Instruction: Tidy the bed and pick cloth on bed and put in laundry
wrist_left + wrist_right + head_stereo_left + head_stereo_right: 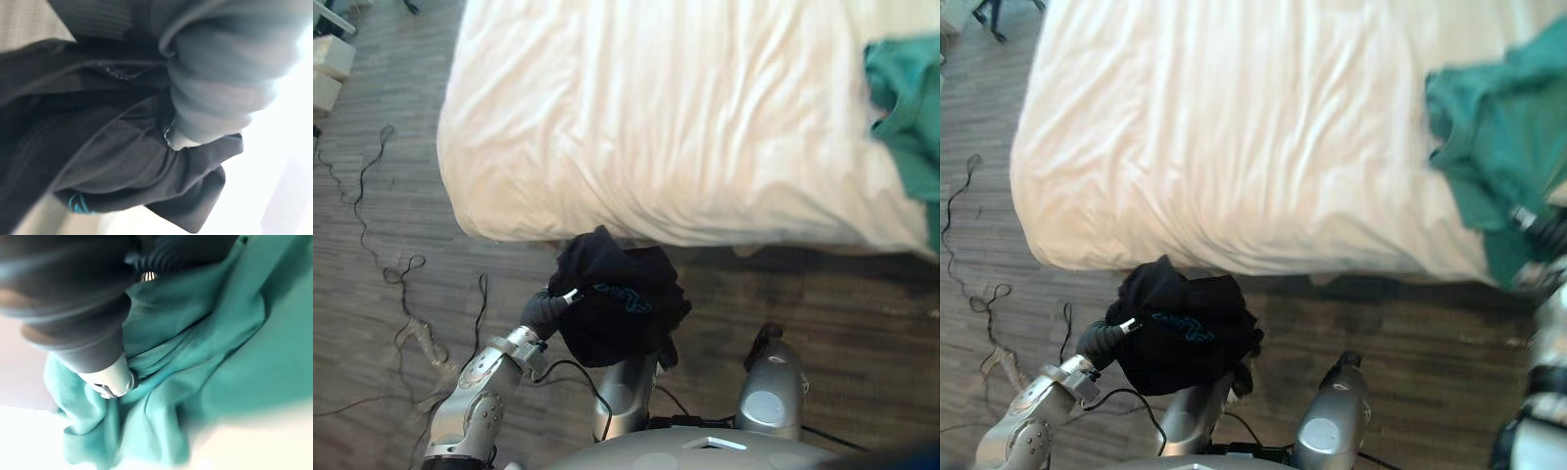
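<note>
Down in the left eye view, the left hand (546, 311) hangs over the wooden floor (862, 304) just in front of the bed (656, 117), with a black cloth (617, 313) bundled around it. The cloth is clear of both mattress and floor, and a silver fingertip shows against its folds from this angle. A green garment (906, 108) lies crumpled on the white sheet at the bed's far right side, well apart from the black bundle. Next, the right eye view shows the same bundle hanging near the bed's front edge, and it also shows the right hand (1540, 233). Its dark ribbed cover sits at the lower edge of the green garment, touching the fabric on the sheet. From the left wrist view, the black cloth (112, 161) drapes past the blurred cover. One silver finger (183, 139) is curled into the fabric, which gathers tightly around it, so the hand is clenched on the cloth. Lastly, the right wrist view looks along the cover into the green garment (205, 333), whose folds pile up against the hand. That hand is closed on the fabric, not merely resting in it.
</note>
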Tool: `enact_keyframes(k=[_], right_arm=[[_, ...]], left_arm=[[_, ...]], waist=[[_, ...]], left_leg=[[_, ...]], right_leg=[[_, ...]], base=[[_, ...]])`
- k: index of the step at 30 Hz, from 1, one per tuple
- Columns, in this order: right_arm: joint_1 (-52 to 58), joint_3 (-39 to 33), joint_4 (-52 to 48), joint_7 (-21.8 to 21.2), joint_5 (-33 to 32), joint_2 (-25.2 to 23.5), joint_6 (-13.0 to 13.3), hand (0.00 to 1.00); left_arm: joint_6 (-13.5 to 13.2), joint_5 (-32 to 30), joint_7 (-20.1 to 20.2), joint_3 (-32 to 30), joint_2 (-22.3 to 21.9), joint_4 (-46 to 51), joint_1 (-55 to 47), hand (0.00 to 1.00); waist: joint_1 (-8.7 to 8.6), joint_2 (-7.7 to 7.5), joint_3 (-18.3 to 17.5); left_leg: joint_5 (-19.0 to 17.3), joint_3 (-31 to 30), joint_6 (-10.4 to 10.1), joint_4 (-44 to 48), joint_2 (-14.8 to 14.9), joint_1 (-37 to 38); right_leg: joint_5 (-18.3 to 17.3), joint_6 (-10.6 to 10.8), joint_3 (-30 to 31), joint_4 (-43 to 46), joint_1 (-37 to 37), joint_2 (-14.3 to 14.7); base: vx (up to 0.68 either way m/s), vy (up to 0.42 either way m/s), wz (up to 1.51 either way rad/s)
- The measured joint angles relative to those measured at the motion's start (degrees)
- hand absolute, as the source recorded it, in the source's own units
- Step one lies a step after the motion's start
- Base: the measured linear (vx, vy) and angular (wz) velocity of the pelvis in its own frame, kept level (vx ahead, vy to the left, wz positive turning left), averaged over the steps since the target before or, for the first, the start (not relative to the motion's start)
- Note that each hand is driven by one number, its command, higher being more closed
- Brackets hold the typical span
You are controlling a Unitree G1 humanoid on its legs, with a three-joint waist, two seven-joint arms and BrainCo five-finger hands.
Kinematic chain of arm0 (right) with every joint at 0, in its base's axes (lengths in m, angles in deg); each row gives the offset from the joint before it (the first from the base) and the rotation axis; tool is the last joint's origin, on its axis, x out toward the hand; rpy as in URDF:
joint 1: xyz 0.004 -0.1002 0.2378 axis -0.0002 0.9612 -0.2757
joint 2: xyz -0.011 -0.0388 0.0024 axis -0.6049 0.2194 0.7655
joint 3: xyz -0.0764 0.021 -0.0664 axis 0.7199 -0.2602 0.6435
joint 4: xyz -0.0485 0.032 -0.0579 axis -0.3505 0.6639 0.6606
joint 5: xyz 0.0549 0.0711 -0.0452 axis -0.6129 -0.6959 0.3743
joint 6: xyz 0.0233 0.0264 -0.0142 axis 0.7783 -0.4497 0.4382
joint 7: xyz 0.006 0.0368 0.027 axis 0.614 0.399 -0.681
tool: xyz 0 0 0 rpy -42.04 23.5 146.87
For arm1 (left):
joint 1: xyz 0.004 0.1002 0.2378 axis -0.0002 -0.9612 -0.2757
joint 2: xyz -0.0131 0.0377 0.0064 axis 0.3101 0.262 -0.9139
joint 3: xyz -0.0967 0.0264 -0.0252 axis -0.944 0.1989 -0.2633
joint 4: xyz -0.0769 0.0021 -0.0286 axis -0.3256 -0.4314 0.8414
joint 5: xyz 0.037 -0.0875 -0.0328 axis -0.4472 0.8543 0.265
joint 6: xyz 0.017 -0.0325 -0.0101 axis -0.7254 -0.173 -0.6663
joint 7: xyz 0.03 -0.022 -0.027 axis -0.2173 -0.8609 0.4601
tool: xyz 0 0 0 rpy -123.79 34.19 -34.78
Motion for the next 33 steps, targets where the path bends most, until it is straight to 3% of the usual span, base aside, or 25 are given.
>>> enact_keyframes(k=[3,5,7,9,10,12,13,14,16,17,19,20,21,22,23,24,25,28,31,33], right_arm=[[15.3,11.7,-10.2,-1.3,0.0,-18.2,-0.1,1.00],[20.8,21.4,-10.4,-2.3,1.3,-25.4,-3.3,1.00],[22.6,25.7,-9.4,-2.8,4.1,-28.1,-6.2,1.00],[22.1,28.0,-7.4,-2.9,6.7,-28.1,-7.7,1.00],[22.3,28.9,-6.3,-2.9,7.4,-28.0,-8.4,1.00],[23.4,30.4,-5.9,-2.8,7.6,-27.6,-9.0,1.00],[24.4,31.7,-5.9,-2.9,7.6,-27.4,-9.1,1.00],[25.4,32.8,-5.6,-3.0,7.2,-27.8,-9.2,1.00],[25.6,35.0,-5.7,-3.6,5.7,-28.4,-9.2,1.00],[25.6,35.3,-5.7,-4.1,5.4,-28.6,-9.1,1.00],[27.1,35.5,-6.2,-4.0,5.3,-28.5,-7.1,1.00],[27.9,35.4,-6.2,-4.0,6.0,-28.5,-6.1,1.00],[29.3,35.6,-6.3,-4.0,6.3,-28.2,-4.6,1.00],[29.5,35.8,-6.3,-3.9,5.8,-28.2,-3.8,1.00],[29.8,36.2,-6.1,-3.8,5.6,-28.2,-3.5,1.00],[30.1,36.1,-5.9,-3.7,5.1,-27.0,-3.4,1.00],[29.4,36.4,-6.1,-3.6,3.5,-25.9,-3.4,1.00],[30.0,38.1,-8.2,-2.6,-0.9,-25.7,-3.4,1.00],[30.2,39.0,-9.6,-1.1,-1.8,-25.7,-3.4,1.00],[30.1,39.5,-9.6,-0.6,-1.7,-25.8,-2.8,1.00]], left_arm=[[-1.6,-3.2,-8.4,3.7,-6.8,-6.5,-0.9,1.00],[-4.1,-5.6,-12.9,8.4,-9.3,-10.5,-1.8,1.00],[-6.0,-6.7,-15.4,10.6,-10.8,-13.9,-2.1,1.00],[-8.2,-7.6,-17.0,11.9,-11.2,-16.4,-1.8,1.00],[-9.8,-8.9,-17.8,11.9,-11.1,-17.0,-1.8,1.00],[-12.1,-9.5,-18.6,11.9,-10.5,-17.0,-1.9,1.00],[-13.5,-9.5,-18.8,11.9,-9.9,-16.9,-1.9,1.00],[-14.9,-9.4,-19.5,12.1,-9.6,-17.2,-1.9,1.00],[-15.7,-9.1,-20.4,11.8,-9.4,-18.4,-1.9,1.00],[-15.7,-9.0,-20.7,11.8,-9.6,-19.0,-1.9,1.00],[-16.0,-8.9,-21.1,13.8,-9.7,-21.3,-2.0,1.00],[-16.1,-8.9,-21.1,14.4,-9.7,-22.1,-2.0,1.00],[-16.6,-9.7,-21.0,15.9,-9.7,-24.3,-2.2,1.00],[-17.0,-11.1,-20.5,17.0,-9.2,-26.2,-2.6,1.00],[-17.4,-11.6,-20.1,17.4,-8.5,-27.1,-3.0,1.00],[-17.7,-11.6,-19.6,18.2,-9.3,-28.7,-3.7,1.00],[-19.2,-11.6,-19.1,17.9,-9.7,-27.5,-5.8,1.00],[-21.9,-11.1,-18.7,17.9,-10.0,-25.6,-7.4,1.00],[-22.3,-10.3,-18.2,18.1,-11.1,-25.4,-7.8,1.00],[-22.4,-10.5,-17.4,18.2,-11.5,-25.5,-8.0,1.00]], waist=[[-0.31,-3.57,-5.3],[-0.13,-6.02,-8.1],[-0.02,-7.25,-9.9],[-0.05,-7.23,-10.5],[-0.14,-7.02,-10.7],[-0.12,-6.85,-10.8],[-0.15,-6.65,-11.0],[-0.40,-6.37,-11.0],[-0.13,-6.89,-11.3],[-0.08,-7.03,-11.3],[-0.37,-7.08,-11.4],[-0.43,-7.05,-11.4],[-0.56,-7.11,-11.4],[-0.28,-8.52,-11.8],[-0.41,-9.92,-12.1],[0.79,-9.62,-12.3],[2.31,-8.94,-12.4],[3.04,-8.74,-12.5],[3.61,-8.43,-12.8],[4.73,-8.22,-13.4]], left_leg=[[-1.6,1.8,0.4,-1.6,-0.1,3.4],[-2.5,2.5,0.9,-1.8,-0.4,5.1],[-3.6,2.3,1.2,-1.8,-1.5,5.9],[-4.5,1.0,1.6,-1.8,-2.1,7.2],[-4.9,-0.9,2.1,-1.8,-2.4,8.1],[-5.1,-5.8,2.5,-1.5,-3.1,9.6],[-5.0,-10.3,2.8,-1.4,-2.8,9.8],[-4.9,-14.7,2.8,-1.1,-2.8,9.6],[-5.0,-20.6,2.9,-0.6,-3.3,9.4],[-4.9,-23.0,2.9,-0.5,-3.7,9.4],[-4.7,-33.8,3.2,0.1,-6.1,9.2],[-4.7,-36.4,3.3,0.3,-6.7,9.1],[-5.0,-40.8,3.8,0.3,-7.8,8.8],[-5.3,-41.5,4.1,0.2,-9.4,8.4],[-5.3,-40.7,3.7,0.6,-10.4,8.7],[-4.4,-37.7,2.2,2.3,-9.4,7.9],[-6.0,-34.5,2.9,4.3,-8.7,7.3],[-11.4,-24.9,1.6,12.6,-6.2,5.1],[-14.5,-18.5,1.8,16.9,-4.2,3.0],[-14.4,-18.9,1.9,15.9,-5.2,3.5]], right_leg=[[0.2,0.7,-4.7,-4.8,7.2,0.9],[1.3,2.1,-6.2,-8.6,11.1,1.5],[2.8,2.9,-7.3,-10.1,13.3,1.1],[5.2,3.7,-7.6,-7.9,14.3,0.2],[7.1,3.1,-7.6,-3.3,14.3,-1.2],[12.1,-3.8,-6.0,7.5,12.5,-3.9],[15.0,-5.2,-1.5,13.8,9.7,-4.2],[7.4,-3.6,3.6,16.5,7.6,-1.3],[1.6,-2.4,7.8,15.7,5.4,3.8],[0.3,-2.4,8.8,14.4,4.9,5.4],[-2.6,-3.3,17.3,4.8,3.2,14.1],[-2.9,-3.6,20.3,2.4,2.7,16.0],[-3.2,-4.0,27.8,-2.3,1.9,19.8],[-2.8,-4.6,33.8,-8.9,1.4,21.2],[-0.2,-7.4,33.8,-8.6,1.2,20.5],[-0.9,-8.1,31.9,-7.9,1.8,20.2],[-0.7,-7.7,28.8,-9.1,3.4,19.4],[-0.4,-8.4,21.0,-13.2,9.7,18.8],[-0.5,-8.2,17.1,-15.3,12.7,18.7],[-1.0,-7.3,17.2,-15.5,13.6,18.0]], base=[[0.18,-0.080,0.50],[0.25,-0.084,0.30],[0.20,-0.007,0.16],[0.20,0.042,0.34],[0.21,0.065,0.80],[0.24,0.062,1.20],[0.25,-0.004,1.68],[0.26,-0.050,1.71],[0.19,-0.097,1.60],[0.16,-0.117,1.95],[0.11,-0.170,2.32],[0.04,-0.215,2.54],[-0.01,-0.212,2.53],[-0.03,-0.208,2.49],[0.03,-0.184,1.96],[0.09,-0.149,1.15],[0.14,-0.146,0.94],[0.11,-0.080,1.16],[0.15,-0.021,0.69],[0.17,-0.005,0.28]])
